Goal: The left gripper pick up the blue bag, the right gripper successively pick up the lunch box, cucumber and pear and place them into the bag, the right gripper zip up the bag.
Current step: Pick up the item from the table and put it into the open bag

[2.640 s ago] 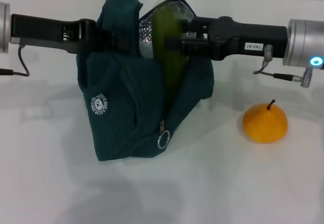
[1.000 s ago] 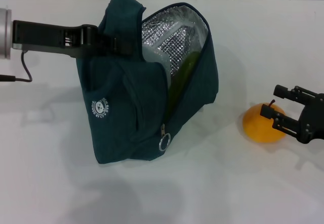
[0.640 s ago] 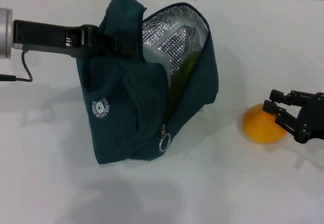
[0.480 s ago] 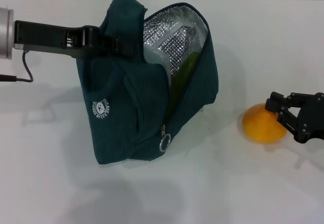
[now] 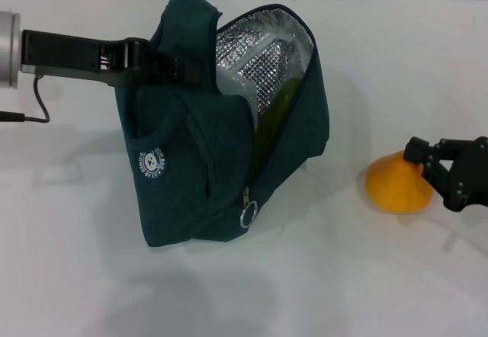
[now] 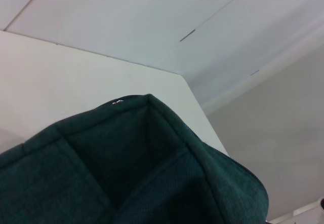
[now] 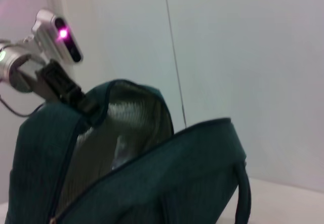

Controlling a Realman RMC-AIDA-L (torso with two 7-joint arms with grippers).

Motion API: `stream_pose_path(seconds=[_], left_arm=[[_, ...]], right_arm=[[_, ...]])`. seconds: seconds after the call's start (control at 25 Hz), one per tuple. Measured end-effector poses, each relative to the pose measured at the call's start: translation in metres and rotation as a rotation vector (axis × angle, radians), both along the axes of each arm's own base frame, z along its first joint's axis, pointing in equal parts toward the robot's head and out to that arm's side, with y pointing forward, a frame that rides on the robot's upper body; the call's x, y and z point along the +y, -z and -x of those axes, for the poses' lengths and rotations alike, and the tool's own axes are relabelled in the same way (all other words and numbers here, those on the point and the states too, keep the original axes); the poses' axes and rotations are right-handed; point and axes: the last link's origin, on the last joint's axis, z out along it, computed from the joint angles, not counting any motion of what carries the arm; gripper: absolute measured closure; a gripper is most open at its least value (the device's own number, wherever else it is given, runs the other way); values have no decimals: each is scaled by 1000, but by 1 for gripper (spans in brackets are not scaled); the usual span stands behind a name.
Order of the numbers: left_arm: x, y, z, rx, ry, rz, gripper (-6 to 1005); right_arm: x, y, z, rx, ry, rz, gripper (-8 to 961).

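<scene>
Right end effector [image 5: 421, 163] is reaching in from the tabletop's right edge in the head view, its fingers clamping around the pear [image 5: 396, 185], which is sitting on the tabletop [image 5: 320, 276] just to its left; the left end effector [image 5: 174, 66] is pinching the blue bag [image 5: 198, 169] open near the far edge, cucumber [image 5: 276, 108] and lunch box [image 5: 242, 81] already inside. Left wrist view is showing teal fabric below the pale wall. Right wrist view is facing the bag's foil-lined mouth, well apart.

white tabletop [image 5: 229, 291], pale seamed wall [image 6: 152, 16]
</scene>
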Motion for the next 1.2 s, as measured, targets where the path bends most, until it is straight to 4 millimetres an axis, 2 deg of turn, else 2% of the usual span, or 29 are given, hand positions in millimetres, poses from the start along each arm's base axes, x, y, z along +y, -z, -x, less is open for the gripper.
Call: stream_pose_path(seconds=[0.2,0.44,0.56,0.68,0.92,1.12,1.2], left_arm=[[0,1,0,-1,0,1,957],[-1,1,0,-1,-1,1,957],[-1,1,1,-2,-2,2,957],[-2,5,1,-1,-5,19,957],[-2,7,1,-3,-5,39,957],[-1,6,-1,-11,1,35,957],[-1,6,-2,-19,5,32,957]], right_arm=[[-1,-11,6,79,-14,-32,919],[-6,-42,17,253,-65,-69,910],[-5,-58,28,344,-116,-75,906],[6,-69,46,406,-172,-46,902],[46,-67,102,434,-294,55,893],[73,-50,145,403,-348,117,886],[79,-42,156,379,-354,141,883]])
